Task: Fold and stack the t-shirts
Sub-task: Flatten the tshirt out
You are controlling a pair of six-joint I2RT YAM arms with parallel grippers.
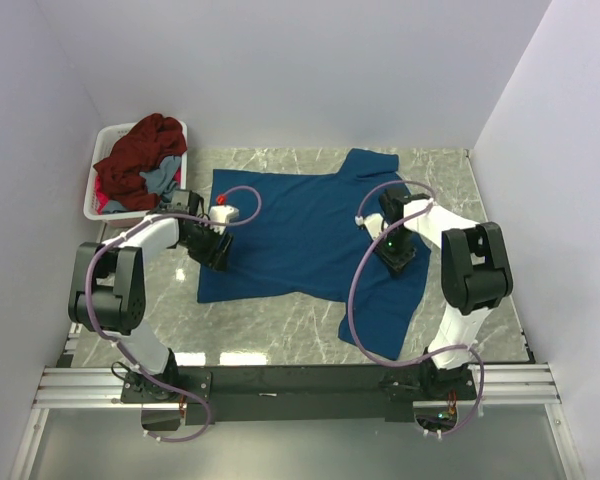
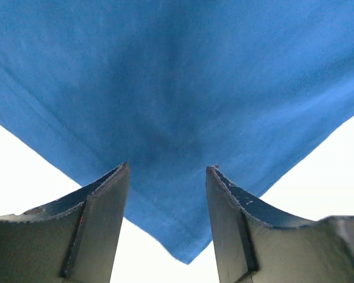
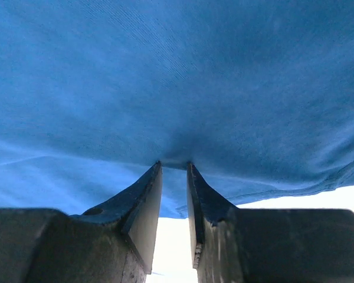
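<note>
A deep blue t-shirt (image 1: 300,230) lies spread flat on the marble table (image 1: 280,325), one sleeve at the far right and one at the near right. My left gripper (image 1: 212,252) is at the shirt's left edge. In the left wrist view it (image 2: 168,168) is open, with a corner of the blue cloth (image 2: 177,88) lying between its fingers. My right gripper (image 1: 398,255) is on the shirt's right side. In the right wrist view it (image 3: 174,164) is nearly closed, its tips slightly apart over the blue cloth (image 3: 177,76).
A white plastic basket (image 1: 92,195) stands at the far left corner. It holds a dark maroon red shirt (image 1: 140,155) and a grey-blue one (image 1: 160,180). White walls enclose the table on three sides. The arm bases sit on the black rail (image 1: 300,380) at the near edge.
</note>
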